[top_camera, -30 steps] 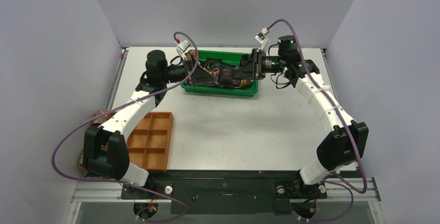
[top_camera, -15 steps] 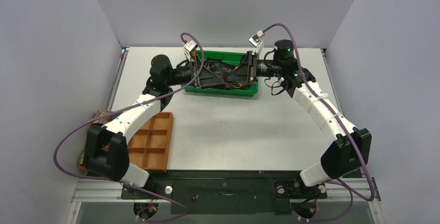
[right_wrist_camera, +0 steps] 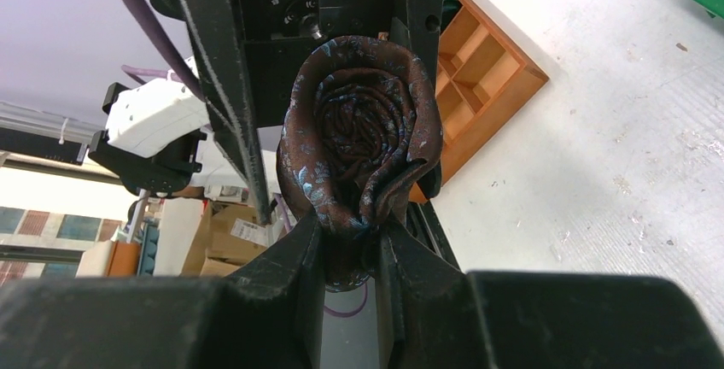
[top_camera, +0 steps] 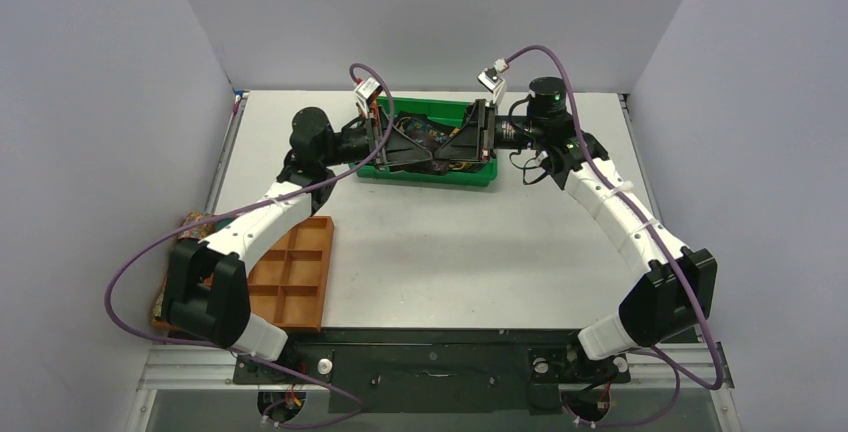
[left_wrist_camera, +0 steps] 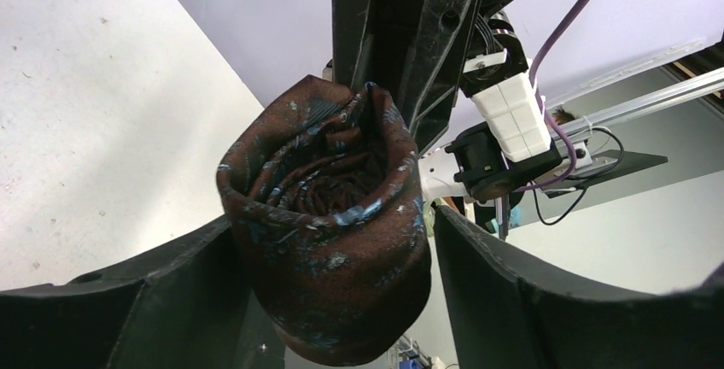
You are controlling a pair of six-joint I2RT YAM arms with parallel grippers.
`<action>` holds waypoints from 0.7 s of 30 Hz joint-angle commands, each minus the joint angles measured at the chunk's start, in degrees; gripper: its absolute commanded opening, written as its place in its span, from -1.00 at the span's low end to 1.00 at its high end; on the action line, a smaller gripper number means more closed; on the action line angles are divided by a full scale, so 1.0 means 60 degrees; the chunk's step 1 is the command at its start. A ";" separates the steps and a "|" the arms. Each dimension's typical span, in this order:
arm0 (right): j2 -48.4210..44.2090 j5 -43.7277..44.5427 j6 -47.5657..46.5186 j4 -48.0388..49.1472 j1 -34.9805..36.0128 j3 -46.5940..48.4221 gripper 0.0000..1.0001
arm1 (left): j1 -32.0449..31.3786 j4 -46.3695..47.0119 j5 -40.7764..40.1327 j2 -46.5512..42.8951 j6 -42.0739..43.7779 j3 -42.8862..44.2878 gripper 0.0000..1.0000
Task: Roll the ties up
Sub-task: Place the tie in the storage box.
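Brown-red fabric with pale blue flecks makes up the tie point(left_wrist_camera: 329, 241), which is wound into a compact coil and held in the air between the two end effectors. The spiral of its windings is visible in both wrist views.

**Right end effector** point(right_wrist_camera: 346, 231): The jaws stand close together and pinch a fold at the edge of the coil. The rest of the coil stands clear beyond the fingertips point(right_wrist_camera: 303, 241).

**Left end effector** point(left_wrist_camera: 333, 219): The jaws stand wide apart. The coil sits between the two fingers point(left_wrist_camera: 512, 284) and fills almost the whole gap. The fabric lies against the inner face of one finger and reaches the edge of the other. Whether the fingers press on the coil cannot be told.

**Position over the desk:** In the top view both arms reach toward the far side of the desk point(top_camera: 460, 252). Their end effectors point at each other and meet above a green bin point(top_camera: 425, 174). The bin rests on the desk near its far edge. More patterned fabric point(top_camera: 418, 132) lies inside the bin, but its detail is too small to make out.

**Other items:** An orange-brown wooden tray point(top_camera: 312, 220) with several compartments lies at the near left of the desk, beside the left arm and well apart from the bin.
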 commanded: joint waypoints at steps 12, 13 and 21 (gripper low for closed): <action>-0.0339 0.0033 -0.0198 0.0206 0.0062 -0.0257 -0.66 | 0.0264 0.0206 -0.0233 -0.0334 0.0365 -0.0145 -1.00; -0.0341 0.0087 -0.0256 0.0087 0.0025 -0.0235 -0.54 | 0.0348 0.0033 -0.0205 -0.0403 0.0637 -0.0194 -1.00; -0.0272 0.2806 -0.4174 -0.3940 -0.0672 0.1321 0.55 | 0.2386 -0.5856 0.0384 -0.1521 0.5692 -0.0154 -1.00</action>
